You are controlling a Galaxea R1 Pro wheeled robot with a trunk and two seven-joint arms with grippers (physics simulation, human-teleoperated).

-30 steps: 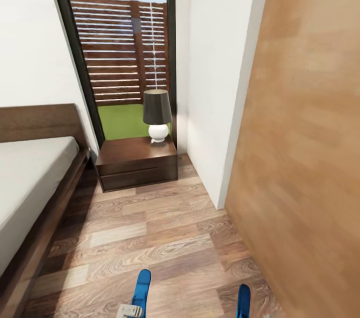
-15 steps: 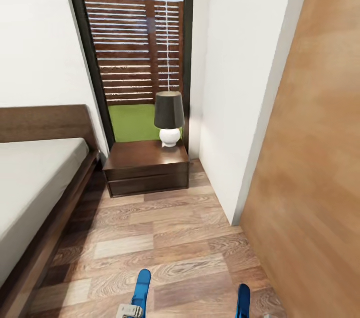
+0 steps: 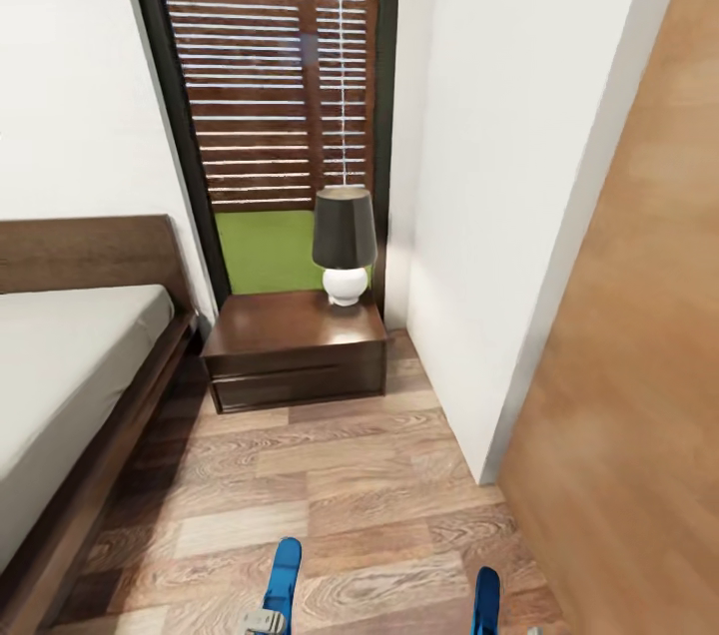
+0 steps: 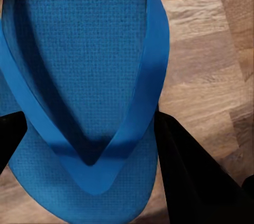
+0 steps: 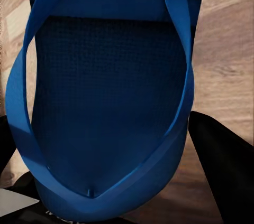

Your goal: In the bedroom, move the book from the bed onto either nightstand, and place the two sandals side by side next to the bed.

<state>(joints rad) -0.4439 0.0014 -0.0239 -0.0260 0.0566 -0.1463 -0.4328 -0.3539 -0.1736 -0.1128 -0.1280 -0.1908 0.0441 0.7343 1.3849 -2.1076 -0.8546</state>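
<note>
Two bright blue sandals are held up at the bottom edge of the head view, the left sandal (image 3: 284, 570) and the right sandal (image 3: 485, 598). My left gripper (image 4: 95, 155) is shut on the left sandal (image 4: 84, 65), with a black finger (image 4: 196, 176) at its side. My right gripper (image 5: 114, 174) is shut on the right sandal (image 5: 106, 102). The bed (image 3: 60, 365), with its pale mattress, lies at the left. The nightstand (image 3: 295, 345) stands ahead beside the headboard. The book is out of view.
A dark-shaded lamp (image 3: 345, 241) with a white base stands on the nightstand's back right. A tall window (image 3: 275, 96) is behind it. A white wall (image 3: 499, 166) and a wooden panel (image 3: 639, 365) close the right side. Wooden floor (image 3: 340, 485) runs between bed and wall.
The camera has moved: the nightstand, lamp and window have shifted right in the picture and look slightly nearer. Both sandals stay in the grippers at the same place.
</note>
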